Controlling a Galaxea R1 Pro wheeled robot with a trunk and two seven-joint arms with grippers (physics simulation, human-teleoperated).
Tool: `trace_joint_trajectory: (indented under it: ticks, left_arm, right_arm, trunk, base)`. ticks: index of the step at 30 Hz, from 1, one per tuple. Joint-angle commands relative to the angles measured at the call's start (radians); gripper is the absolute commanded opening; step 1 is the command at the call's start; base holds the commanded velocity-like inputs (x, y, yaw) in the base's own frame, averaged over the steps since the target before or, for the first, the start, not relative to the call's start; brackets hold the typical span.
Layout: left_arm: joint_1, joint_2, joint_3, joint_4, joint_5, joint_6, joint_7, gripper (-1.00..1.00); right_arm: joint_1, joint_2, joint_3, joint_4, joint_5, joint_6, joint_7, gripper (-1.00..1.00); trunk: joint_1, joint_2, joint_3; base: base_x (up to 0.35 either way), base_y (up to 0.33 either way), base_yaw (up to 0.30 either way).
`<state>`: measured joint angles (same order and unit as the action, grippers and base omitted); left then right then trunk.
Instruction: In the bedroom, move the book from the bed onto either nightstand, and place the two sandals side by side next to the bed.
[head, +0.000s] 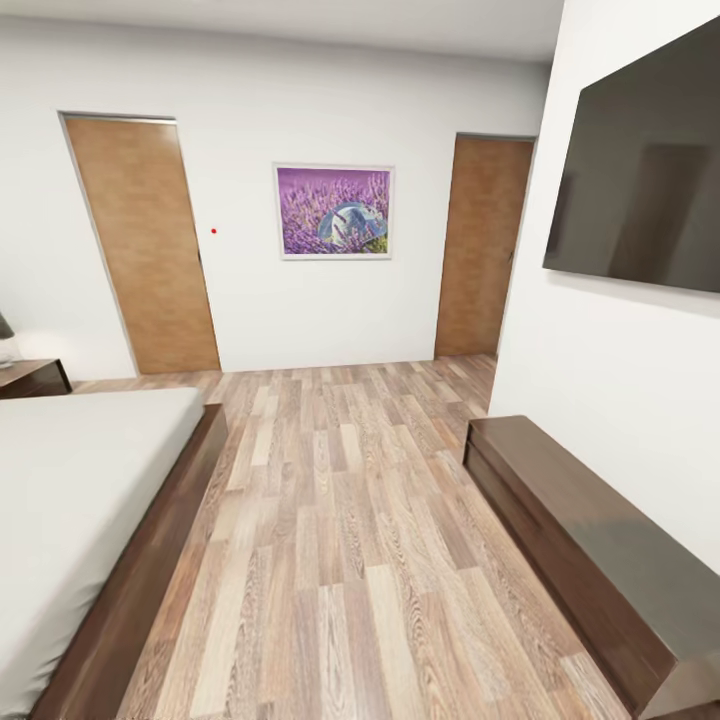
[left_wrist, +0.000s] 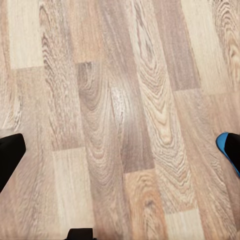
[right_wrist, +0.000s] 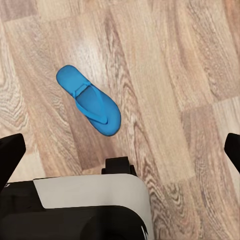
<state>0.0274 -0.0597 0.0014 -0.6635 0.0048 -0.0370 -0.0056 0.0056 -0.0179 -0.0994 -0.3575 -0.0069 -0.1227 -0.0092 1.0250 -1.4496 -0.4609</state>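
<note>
One blue sandal (right_wrist: 90, 107) lies flat on the wood floor, strap side up, beyond my right gripper (right_wrist: 122, 155). That gripper is open, its black fingertips (right_wrist: 10, 160) spread wide and well short of the sandal. My left gripper (left_wrist: 122, 155) is also open over bare planks. A bright blue sliver (left_wrist: 225, 145) peeks out by one of its fingertips (left_wrist: 10, 155); I cannot tell if it is the other sandal. The bed (head: 80, 480), with its grey mattress and dark frame, lies at the left of the head view. A dark nightstand (head: 35, 378) stands behind the bed. The book is out of view.
A low dark cabinet (head: 590, 540) runs along the right wall under a wall-mounted screen (head: 640, 170). Two wooden doors (head: 145, 240) and a purple picture (head: 335, 212) are on the far wall. A wide strip of floor (head: 340, 520) runs between bed and cabinet. My base (right_wrist: 85, 210) shows in the right wrist view.
</note>
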Motion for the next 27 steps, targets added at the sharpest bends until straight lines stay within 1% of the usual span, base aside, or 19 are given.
trace_joint_trajectory:
  ticks: [1,7,21,27]
  left_arm:
    - [0.0,0.0,0.0,-0.001,0.001,-0.002,-0.001,1.0]
    - [0.0,0.0,0.0,-0.001,0.001,-0.002,-0.001,1.0]
    - [0.0,0.001,0.002,-0.001,0.001,-0.001,-0.001,1.0]
    - [0.0,0.001,0.002,-0.001,0.001,-0.002,-0.001,1.0]
  right_arm:
    - [0.001,0.001,-0.002,-0.001,-0.001,-0.002,-0.001,1.0]
    - [0.001,0.001,-0.002,-0.001,-0.001,-0.002,-0.001,1.0]
    - [0.001,0.001,-0.002,-0.001,-0.001,-0.002,0.0,1.0]
    - [0.001,0.001,-0.002,-0.001,-0.001,-0.002,-0.001,1.0]
  trunk:
    - [0.0,0.0,-0.001]
    - [0.0,0.0,-0.001]
    - [0.0,0.0,-0.001]
    - [0.0,0.0,-0.001]
  base:
    - [0.0,0.0,0.127]
    - [0.0,0.0,0.052]
    - [0.0,0.0,0.003]
    - [-0.14,0.0,0.0]
